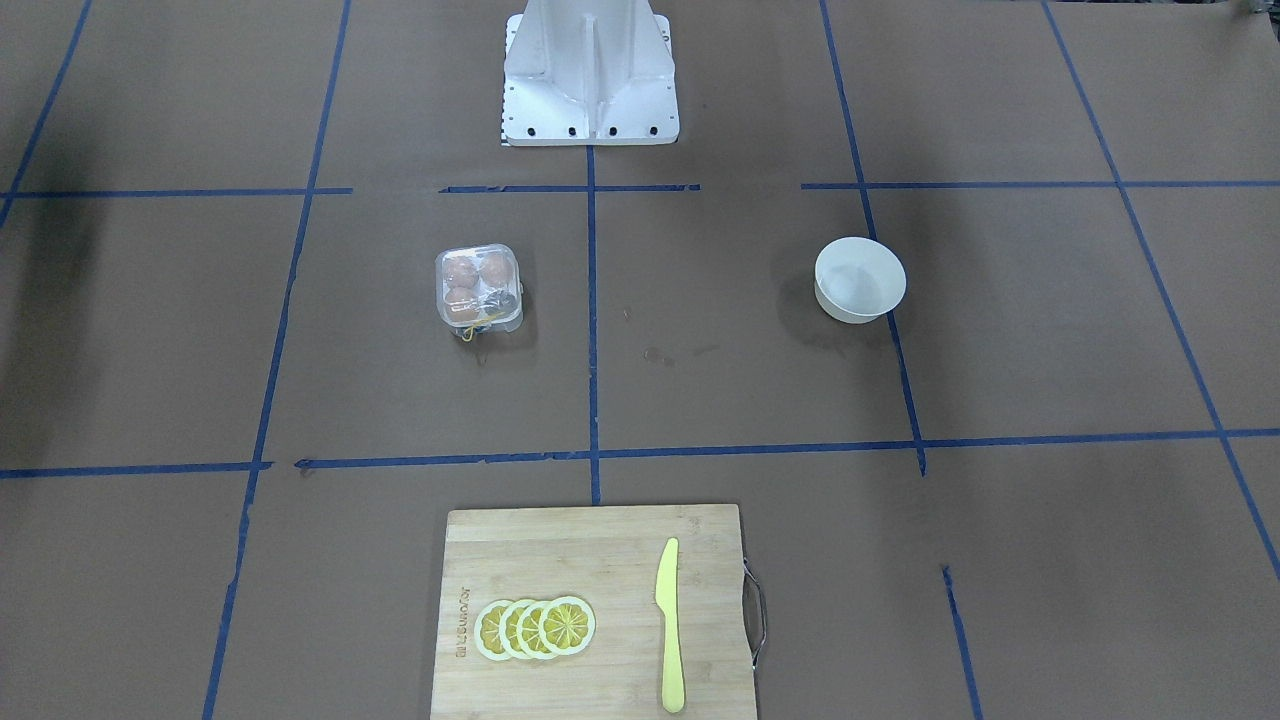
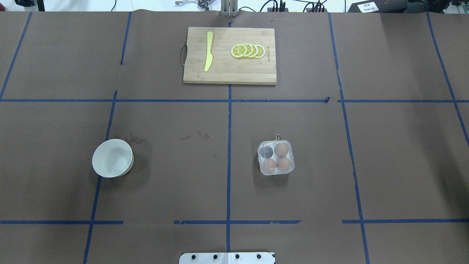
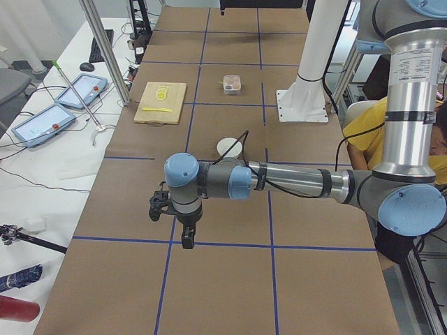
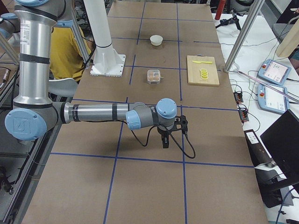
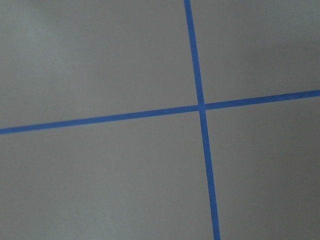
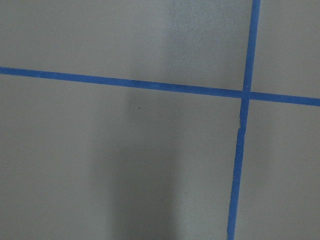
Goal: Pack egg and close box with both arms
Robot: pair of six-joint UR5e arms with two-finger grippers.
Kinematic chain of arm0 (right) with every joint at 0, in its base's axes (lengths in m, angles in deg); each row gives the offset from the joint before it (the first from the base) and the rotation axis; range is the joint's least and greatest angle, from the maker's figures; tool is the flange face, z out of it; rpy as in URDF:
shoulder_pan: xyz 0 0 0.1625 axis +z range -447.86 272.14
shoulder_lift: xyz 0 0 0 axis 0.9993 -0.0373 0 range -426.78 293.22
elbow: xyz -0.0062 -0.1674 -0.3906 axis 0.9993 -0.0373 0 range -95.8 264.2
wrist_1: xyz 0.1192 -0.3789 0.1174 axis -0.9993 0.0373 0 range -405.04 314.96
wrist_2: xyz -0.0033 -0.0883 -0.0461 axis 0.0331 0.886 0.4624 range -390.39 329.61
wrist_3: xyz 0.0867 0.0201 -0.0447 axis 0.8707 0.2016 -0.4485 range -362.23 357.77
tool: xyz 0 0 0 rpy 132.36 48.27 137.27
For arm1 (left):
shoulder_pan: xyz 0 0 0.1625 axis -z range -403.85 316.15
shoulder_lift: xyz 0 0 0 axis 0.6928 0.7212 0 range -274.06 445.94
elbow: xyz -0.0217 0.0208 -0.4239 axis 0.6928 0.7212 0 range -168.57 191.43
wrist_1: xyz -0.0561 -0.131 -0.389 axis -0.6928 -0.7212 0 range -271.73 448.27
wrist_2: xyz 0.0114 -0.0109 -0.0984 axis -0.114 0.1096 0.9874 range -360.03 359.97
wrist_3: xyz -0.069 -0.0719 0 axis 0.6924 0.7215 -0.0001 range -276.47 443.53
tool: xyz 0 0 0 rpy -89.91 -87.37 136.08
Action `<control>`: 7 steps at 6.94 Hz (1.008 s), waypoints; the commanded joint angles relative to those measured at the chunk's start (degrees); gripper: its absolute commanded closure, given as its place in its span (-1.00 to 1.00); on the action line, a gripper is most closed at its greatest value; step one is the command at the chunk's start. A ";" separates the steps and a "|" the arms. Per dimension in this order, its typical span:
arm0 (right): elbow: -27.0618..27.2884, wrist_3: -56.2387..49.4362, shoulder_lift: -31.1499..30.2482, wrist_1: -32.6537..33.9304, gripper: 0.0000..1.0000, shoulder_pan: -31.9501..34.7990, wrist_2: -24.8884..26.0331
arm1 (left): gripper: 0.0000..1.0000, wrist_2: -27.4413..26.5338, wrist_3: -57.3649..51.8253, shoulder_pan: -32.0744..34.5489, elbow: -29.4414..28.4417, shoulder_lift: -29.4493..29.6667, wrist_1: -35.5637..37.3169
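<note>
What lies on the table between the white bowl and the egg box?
Nothing: the overhead view shows only bare table, a blue tape line and faint stains between bowl and box.

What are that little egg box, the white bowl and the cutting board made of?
Box: clear glossy plastic, it seems; eggs show through it. Bowl: smooth matte white, plastic or ceramic, I cannot tell. Board: pale wood, perhaps bamboo, with visible grain strips.
</note>
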 commanded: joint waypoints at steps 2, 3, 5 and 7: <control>0.27 -1.50 0.09 0.10 -1.00 -2.14 -0.48 | -1.00 0.13 2.77 -0.20 0.22 0.09 1.02; 0.18 -1.69 0.26 0.10 -1.00 -2.41 -0.39 | -1.00 0.13 2.42 -0.64 0.13 0.27 0.41; -0.08 -1.78 1.13 0.10 -1.00 -2.59 0.40 | -1.00 3.01 2.50 -2.31 -0.30 0.18 -3.10; 0.09 -2.04 1.05 0.01 -1.00 -2.67 0.40 | -1.00 3.47 2.33 -2.31 -0.13 0.09 -4.61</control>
